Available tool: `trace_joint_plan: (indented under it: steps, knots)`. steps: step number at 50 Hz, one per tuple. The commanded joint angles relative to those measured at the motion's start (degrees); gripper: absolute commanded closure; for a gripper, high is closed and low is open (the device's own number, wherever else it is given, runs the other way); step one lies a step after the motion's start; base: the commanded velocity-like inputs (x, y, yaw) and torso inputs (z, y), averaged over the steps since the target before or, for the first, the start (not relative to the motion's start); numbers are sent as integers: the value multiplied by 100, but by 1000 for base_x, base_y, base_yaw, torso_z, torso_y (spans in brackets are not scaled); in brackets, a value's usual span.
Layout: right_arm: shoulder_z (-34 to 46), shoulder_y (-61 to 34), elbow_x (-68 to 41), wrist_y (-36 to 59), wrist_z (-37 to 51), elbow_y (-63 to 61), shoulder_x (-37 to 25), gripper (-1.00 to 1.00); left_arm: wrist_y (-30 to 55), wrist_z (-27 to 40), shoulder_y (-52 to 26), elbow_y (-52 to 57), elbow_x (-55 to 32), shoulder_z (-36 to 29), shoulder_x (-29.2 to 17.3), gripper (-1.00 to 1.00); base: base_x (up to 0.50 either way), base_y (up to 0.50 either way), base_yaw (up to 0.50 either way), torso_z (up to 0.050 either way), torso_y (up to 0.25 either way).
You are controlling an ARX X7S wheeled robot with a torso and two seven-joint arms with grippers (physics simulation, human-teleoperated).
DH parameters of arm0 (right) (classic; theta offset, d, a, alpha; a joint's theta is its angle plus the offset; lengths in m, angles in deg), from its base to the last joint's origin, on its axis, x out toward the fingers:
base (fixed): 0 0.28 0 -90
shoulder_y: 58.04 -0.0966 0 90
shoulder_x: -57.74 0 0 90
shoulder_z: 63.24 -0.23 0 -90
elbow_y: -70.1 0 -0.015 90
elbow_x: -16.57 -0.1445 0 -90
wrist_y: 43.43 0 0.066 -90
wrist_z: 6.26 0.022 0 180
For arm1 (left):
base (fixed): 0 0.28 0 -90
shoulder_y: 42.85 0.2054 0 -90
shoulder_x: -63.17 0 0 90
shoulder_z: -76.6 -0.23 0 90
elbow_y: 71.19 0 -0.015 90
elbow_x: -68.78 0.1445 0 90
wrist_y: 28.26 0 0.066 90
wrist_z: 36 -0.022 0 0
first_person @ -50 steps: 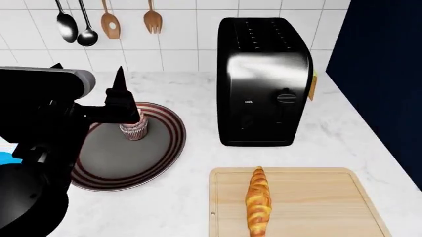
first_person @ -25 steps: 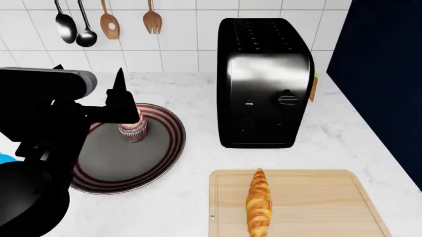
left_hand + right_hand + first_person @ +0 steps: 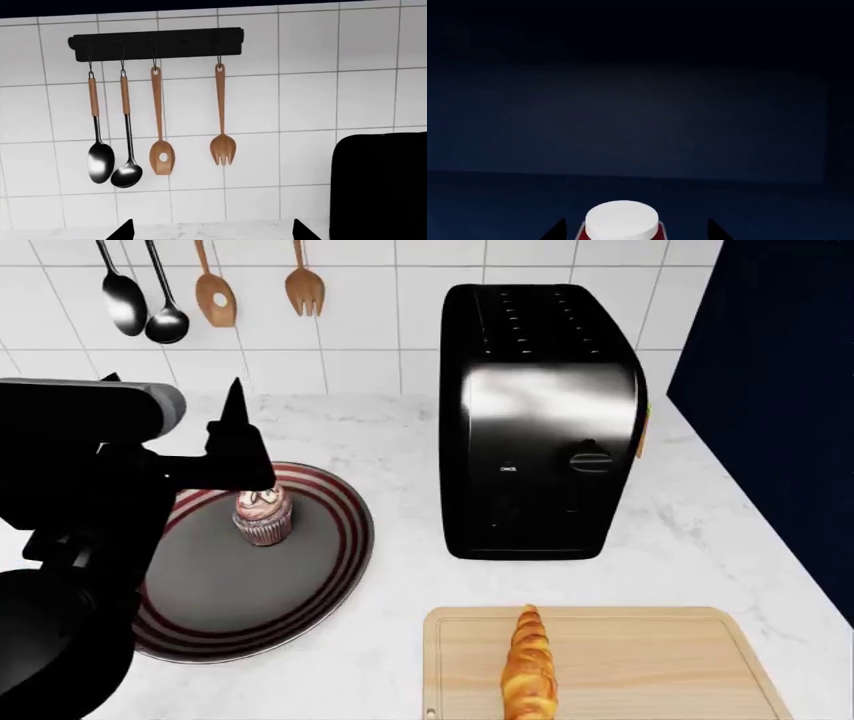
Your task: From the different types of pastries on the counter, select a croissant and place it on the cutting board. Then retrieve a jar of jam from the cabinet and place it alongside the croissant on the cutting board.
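Note:
The croissant (image 3: 530,668) lies lengthwise on the pale cutting board (image 3: 641,660) at the front of the white marble counter (image 3: 400,440). The pink-frosted cupcake (image 3: 263,516) stands on a dark striped round tray (image 3: 227,580). My left gripper (image 3: 235,440) hangs above the cupcake, open and empty, and in its wrist view (image 3: 213,232) it faces the tiled wall. In the right wrist view the red jar of jam with its white lid (image 3: 622,219) sits between the spread fingers of my right gripper (image 3: 635,231), with a gap on each side, inside a dark navy cabinet. The right gripper is out of the head view.
A black toaster (image 3: 541,420) stands behind the board. Spoons and wooden utensils hang on the tiled wall (image 3: 200,290) and also show on a black rail in the left wrist view (image 3: 160,125). A navy cabinet side (image 3: 787,390) borders the counter's right edge.
The head view has shifted, so the toaster, tray and board sit lower in the frame and more of the cupcake shows. The left arm holds its place above the cupcake.

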Motion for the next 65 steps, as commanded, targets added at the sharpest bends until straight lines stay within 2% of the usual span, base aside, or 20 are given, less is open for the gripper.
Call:
trace_joint_plan:
  steps: [1,5,14,15,17,20,22,27,31,50,62,64,65]
  knots:
    - [1570,59,-1857,-253,-315,225,3,100,-63,-57,39,-83,42,11,-16,-100,0,0,0,0,0]
    - [1838,12,-2098,-330,-426,225,3,100,-81,-76,48,-107,71,-2,-16,-100,0,0,0,0,0]
    - [1848,5,-2108,-262,-631,236,2,100,-91,-43,79,-74,7,57,-57,-100,12,1,3,0,0]
    - [1616,3,-1882,-214,-550,248,2,100,-78,-20,70,-55,-20,67,-62,-100,12,0,5,0,0]
    - [672,2,-913,-22,-345,190,2,100,-60,14,58,-17,-61,80,-70,-100,0,1,2,0,0]
    - [-1781,1,1615,639,118,-325,-1,100,-36,65,52,50,-164,121,-92,-100,0,0,0,0,0]
    - [-2822,2,2733,1000,286,-768,1,100,-26,91,63,94,-228,156,-119,-100,0,0,0,0,0]
    - [-4074,2,3917,1851,587,-1995,1,100,-7,135,54,169,-304,193,-161,-100,0,0,0,0,0]
    - [-4639,1,4290,2553,812,-3023,2,100,11,188,33,221,-381,234,-191,-100,0,0,0,0,0]
    - [-6101,1,4551,5343,1671,-6260,2,100,266,801,-257,713,-1113,307,-257,-100,-53,0,0,0,0]
    - [-6069,1,4736,5527,1444,-6260,2,100,362,1034,-443,778,-1344,263,-257,-100,-417,0,0,0,0]
    - [-5900,1,4605,5529,1601,-6071,-7,100,350,1012,-429,771,-1308,253,-251,-100,0,0,0,0,0]
    - [-5767,1,4132,5529,2004,-5989,-98,100,347,994,-426,752,-1280,243,-246,-100,0,0,0,0,0]
